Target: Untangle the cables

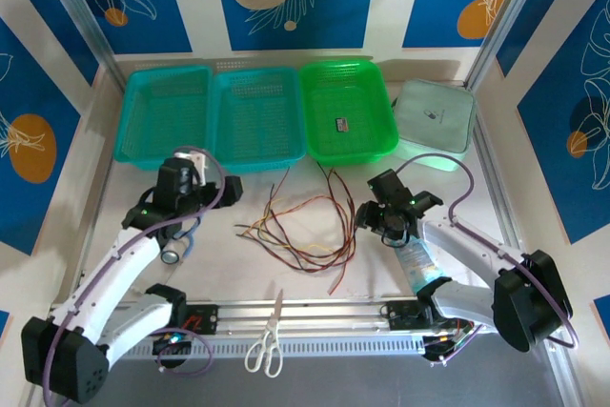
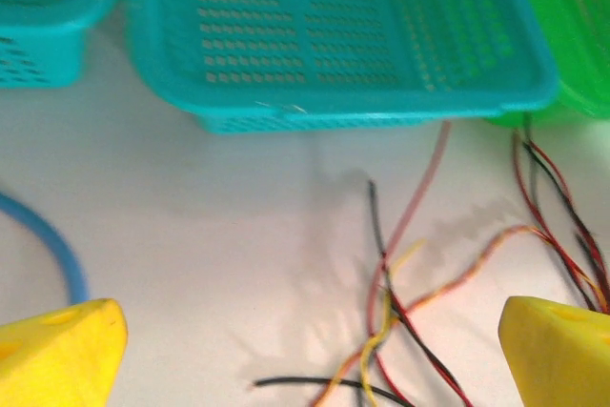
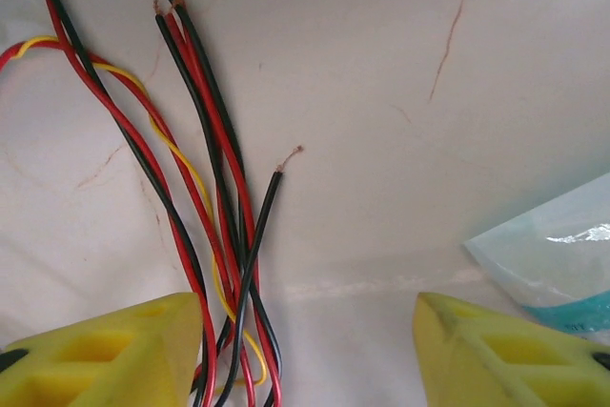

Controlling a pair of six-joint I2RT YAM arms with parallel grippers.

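Observation:
The cables (image 1: 297,232), thin red, yellow and black wires, lie loosely tangled on the white table between the two arms. My left gripper (image 1: 221,188) hovers to their left, in front of the middle basket. In the left wrist view it (image 2: 310,359) is open, and the cables (image 2: 391,312) cross the table between its yellow fingers (image 2: 57,355), untouched. My right gripper (image 1: 370,214) is at the tangle's right edge. Its jaws (image 3: 307,335) stand apart. A bundle of red, black and yellow cables (image 3: 224,235) runs just inside the left finger (image 3: 105,355). Bare cable ends show above.
Two teal baskets (image 1: 162,111) (image 1: 257,116), a green basket (image 1: 348,111) and a pale green case (image 1: 436,116) line the back. A blue stethoscope tube (image 1: 188,235) lies by the left arm. Near the right arm is a plastic bag (image 1: 419,264). Scissors (image 1: 267,335) rest on the front rail.

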